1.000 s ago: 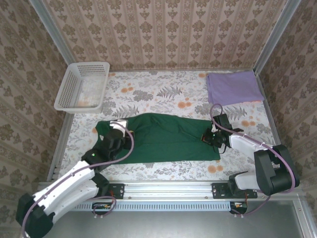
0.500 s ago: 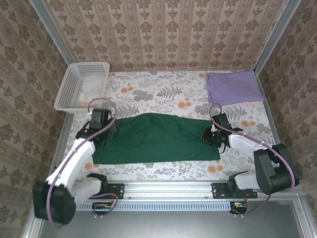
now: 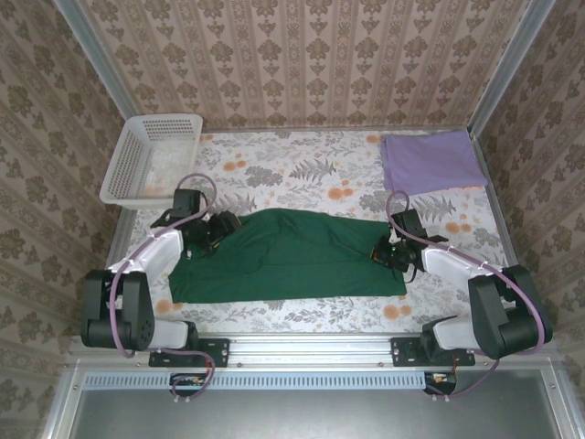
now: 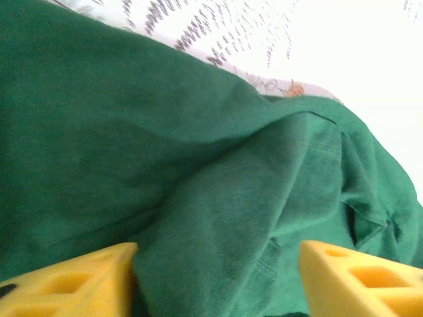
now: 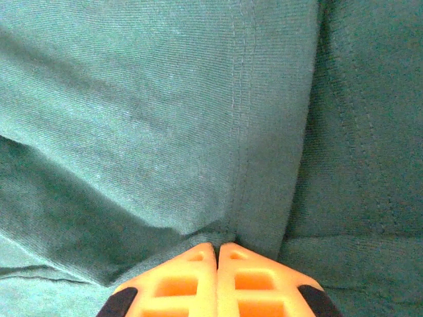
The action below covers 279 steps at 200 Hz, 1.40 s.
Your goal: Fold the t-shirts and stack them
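One green t-shirt, one lilac t-shirt and one basket lie out.

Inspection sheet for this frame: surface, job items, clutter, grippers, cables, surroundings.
Surface: table under a floral cover, lying flat.
Job's things: green shirt spread across the near middle, rumpled at its left end; purple shirt folded in the far right corner, apart from the green one.
Clutter: white basket in the far left corner.
Grippers: left gripper open over the green shirt's left end, a ridge of cloth between its fingers; right gripper shut on the green shirt's right edge.
Cables: lilac cables, one looped along each arm.
Surroundings: patterned walls on three sides; metal rail at the near edge.
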### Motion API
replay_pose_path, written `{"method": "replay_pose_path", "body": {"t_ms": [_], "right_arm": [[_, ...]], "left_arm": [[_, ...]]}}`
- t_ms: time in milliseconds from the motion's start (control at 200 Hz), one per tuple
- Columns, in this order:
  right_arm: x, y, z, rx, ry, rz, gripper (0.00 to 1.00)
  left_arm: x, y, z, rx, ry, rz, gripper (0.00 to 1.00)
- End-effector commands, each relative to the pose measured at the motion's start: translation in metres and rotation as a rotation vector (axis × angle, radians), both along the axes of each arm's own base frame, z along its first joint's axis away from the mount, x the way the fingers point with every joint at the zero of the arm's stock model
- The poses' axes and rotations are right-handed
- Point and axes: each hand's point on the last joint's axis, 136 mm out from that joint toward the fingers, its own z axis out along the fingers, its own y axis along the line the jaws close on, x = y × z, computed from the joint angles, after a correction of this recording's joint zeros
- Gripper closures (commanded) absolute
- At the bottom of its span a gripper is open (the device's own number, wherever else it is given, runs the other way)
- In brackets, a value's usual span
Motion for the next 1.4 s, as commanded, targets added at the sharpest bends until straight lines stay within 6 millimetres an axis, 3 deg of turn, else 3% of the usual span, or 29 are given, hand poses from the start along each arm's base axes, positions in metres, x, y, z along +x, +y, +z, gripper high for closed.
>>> {"method": "replay_pose_path", "body": {"t_ms": [0,140,240,420,500,565,640,705,770,925,1085,1290,1390], "right_arm": [[0.0,-0.002,0.002,-0.016,0.01,-0.011,1.0],[0.0,-0.001,0.002,-0.015,0.008,-0.009,1.0],[0.0,-0.002,0.002,-0.017,0.009,-0.011,1.0],[0.0,-0.001,0.001,-0.017,0.009,-0.009,1.0],[0.0,-0.001,0.002,-0.018,0.009,-0.008,1.0],[0.0,-0.001,0.001,-0.018,0.011,-0.008,1.0],[0.001,-0.001,0.001,-0.02,0.012,-0.008,1.0],[0.001,-0.001,0.002,-0.021,0.012,-0.006,1.0],[0.0,-0.002,0.001,-0.023,0.015,-0.007,1.0],[0.0,-0.001,0.001,-0.021,0.01,-0.007,1.0],[0.0,-0.002,0.001,-0.023,0.01,-0.009,1.0],[0.0,-0.002,0.001,-0.023,0.008,-0.009,1.0],[0.0,-0.001,0.001,-0.022,0.005,-0.009,1.0]], "left_arm": [[0.01,-0.014,0.009,-0.074,-0.02,-0.057,0.45],[0.011,-0.018,0.011,-0.012,-0.087,-0.127,0.7],[-0.003,-0.035,0.022,0.167,-0.209,-0.284,0.89],[-0.057,-0.064,0.01,0.502,-0.343,-0.555,0.93],[-0.082,-0.066,-0.002,0.607,-0.362,-0.636,0.84],[-0.093,-0.056,-0.004,0.711,-0.375,-0.635,0.6],[-0.094,-0.043,0.005,0.769,-0.395,-0.572,0.55],[-0.088,-0.028,0.019,0.807,-0.431,-0.472,0.41],[-0.083,-0.014,0.033,0.813,-0.458,-0.379,0.34],[-0.071,-0.019,0.044,0.498,-0.404,-0.296,0.35],[-0.07,-0.058,0.049,0.211,-0.309,-0.343,0.41],[-0.088,-0.119,0.032,0.231,-0.203,-0.504,0.45],[-0.095,-0.135,0.017,0.301,-0.15,-0.553,0.46]]}}
